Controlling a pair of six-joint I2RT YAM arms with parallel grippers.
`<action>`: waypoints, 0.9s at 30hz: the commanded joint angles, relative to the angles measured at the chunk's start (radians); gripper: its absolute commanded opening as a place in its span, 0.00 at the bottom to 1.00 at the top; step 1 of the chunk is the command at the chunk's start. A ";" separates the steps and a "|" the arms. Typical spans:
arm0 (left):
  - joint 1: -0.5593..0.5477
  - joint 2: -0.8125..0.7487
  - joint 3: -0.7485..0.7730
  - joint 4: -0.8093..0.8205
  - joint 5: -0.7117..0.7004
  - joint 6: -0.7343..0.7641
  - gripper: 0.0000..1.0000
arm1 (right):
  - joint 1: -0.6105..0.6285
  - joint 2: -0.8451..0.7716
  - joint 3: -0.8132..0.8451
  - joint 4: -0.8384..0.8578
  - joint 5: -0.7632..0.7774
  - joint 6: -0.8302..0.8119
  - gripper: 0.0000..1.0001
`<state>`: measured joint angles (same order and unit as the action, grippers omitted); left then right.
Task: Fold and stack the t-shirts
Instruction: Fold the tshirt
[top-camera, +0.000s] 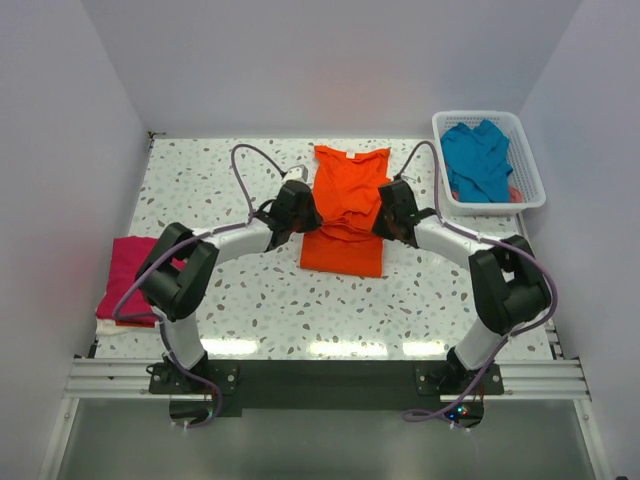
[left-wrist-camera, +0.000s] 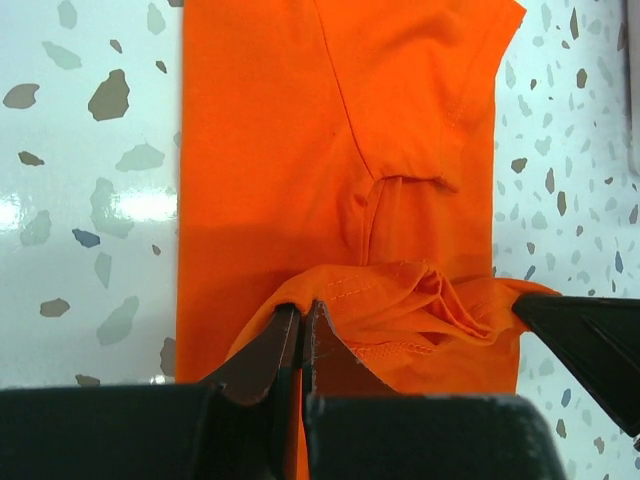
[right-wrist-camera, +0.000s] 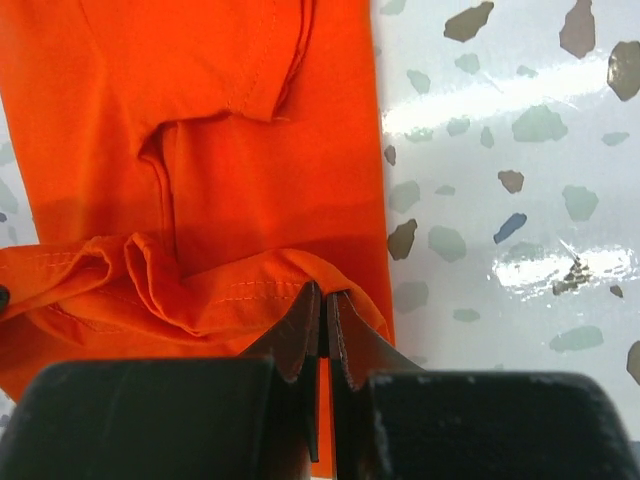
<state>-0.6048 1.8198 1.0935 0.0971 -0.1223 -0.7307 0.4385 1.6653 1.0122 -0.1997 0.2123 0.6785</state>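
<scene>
The black two-finger left gripper (left-wrist-camera: 303, 312) is pinched tight on a raised fold of the bright orange cloth t-shirt (top-camera: 345, 185), at the shirt's left edge. The matching right gripper (right-wrist-camera: 323, 295) clamps the same bunched fold at its right edge. The white-and-black left arm (top-camera: 235, 240) and right arm (top-camera: 450, 238) angle inward toward the shirt, with their elbows set wide of it.
</scene>
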 joint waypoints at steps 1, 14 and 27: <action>0.020 0.018 0.051 0.065 0.026 0.030 0.01 | -0.012 0.022 0.057 0.069 -0.021 -0.011 0.00; 0.051 0.032 0.057 0.069 0.047 0.034 0.02 | -0.026 0.063 0.098 0.068 -0.048 -0.011 0.00; 0.054 0.050 0.060 0.078 0.064 0.034 0.03 | -0.040 0.065 0.098 0.068 -0.051 -0.019 0.00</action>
<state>-0.5594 1.8652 1.1091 0.1139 -0.0654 -0.7136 0.4084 1.7290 1.0790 -0.1707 0.1604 0.6727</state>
